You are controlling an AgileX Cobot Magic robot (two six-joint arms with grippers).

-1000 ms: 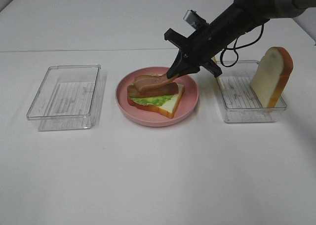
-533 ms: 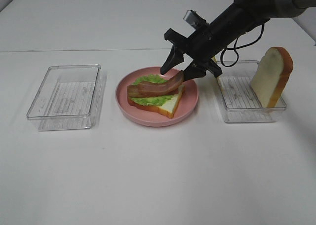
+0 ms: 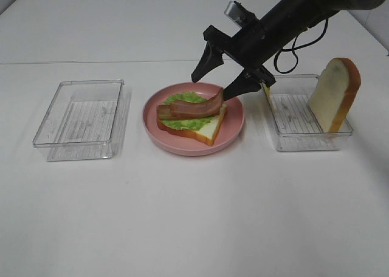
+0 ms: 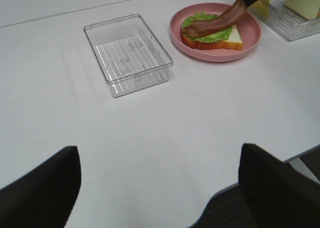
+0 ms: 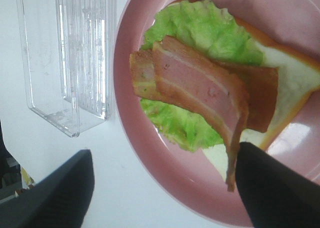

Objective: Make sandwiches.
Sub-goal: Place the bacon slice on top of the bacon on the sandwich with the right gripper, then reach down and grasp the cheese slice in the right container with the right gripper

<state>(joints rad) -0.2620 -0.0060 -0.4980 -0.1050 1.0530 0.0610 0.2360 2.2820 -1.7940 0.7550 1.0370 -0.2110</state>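
Note:
An open-faced sandwich (image 3: pixel 193 120) lies on the pink plate (image 3: pixel 234 131): a white bread slice, green lettuce and two brown bacon strips (image 3: pixel 189 109) on top. My right gripper (image 3: pixel 214 84) hovers just above the plate's far right side, jaws wide open and empty. The upper strip's raised end (image 5: pixel 234 153) leans beside one finger (image 5: pixel 275 188). A second bread slice (image 3: pixel 334 95) stands upright in the right tray (image 3: pixel 304 140). My left gripper (image 4: pixel 160 188) is open over bare table, far from the plate (image 4: pixel 250 43).
An empty clear tray (image 3: pixel 82 116) sits left of the plate, also seen as tray (image 4: pixel 127 53) in the left wrist view. A yellow cheese edge (image 3: pixel 267 90) shows at the right tray's left wall, close behind the right gripper.
The right gripper went from shut on the bacon strip to wide open, leaving the strip on the sandwich, and rose slightly. The left arm has not moved.

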